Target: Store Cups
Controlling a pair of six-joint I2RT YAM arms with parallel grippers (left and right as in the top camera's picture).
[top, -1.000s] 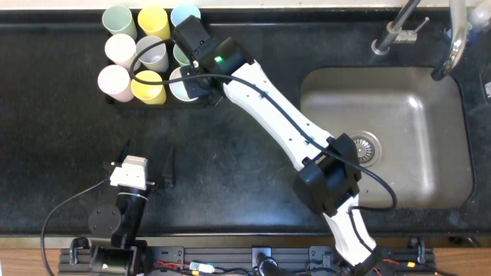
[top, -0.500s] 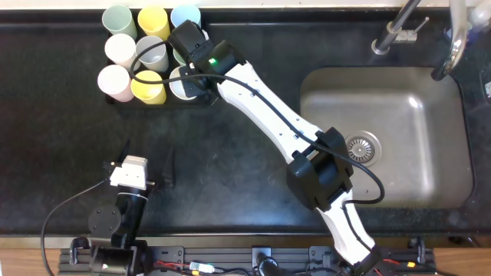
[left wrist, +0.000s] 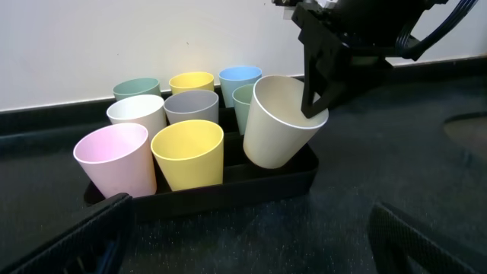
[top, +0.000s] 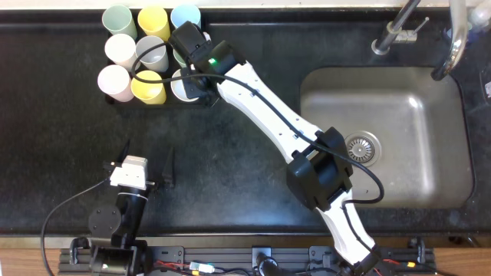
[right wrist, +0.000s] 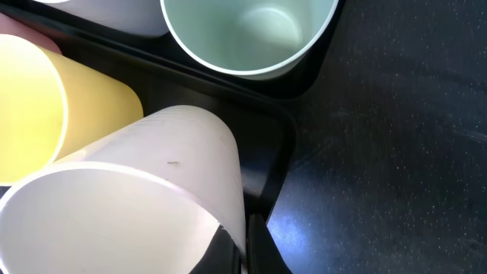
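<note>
Left wrist view caught the right gripper (left wrist: 313,105), fingers pinched on the rim of the cream cup (left wrist: 275,125) — tilted, base in the black tray (left wrist: 251,186)'s corner slot beside a yellow cup (left wrist: 189,152). Left gripper (top: 147,159) hung well above the bench (top: 230,192), well apart from the tray — fingers spread wide, holding nothing.

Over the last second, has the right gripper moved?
Yes. In the top view the right gripper, shut on the white cup, shifted slightly left toward the front yellow cup in the fixed tray, then held still.
</note>
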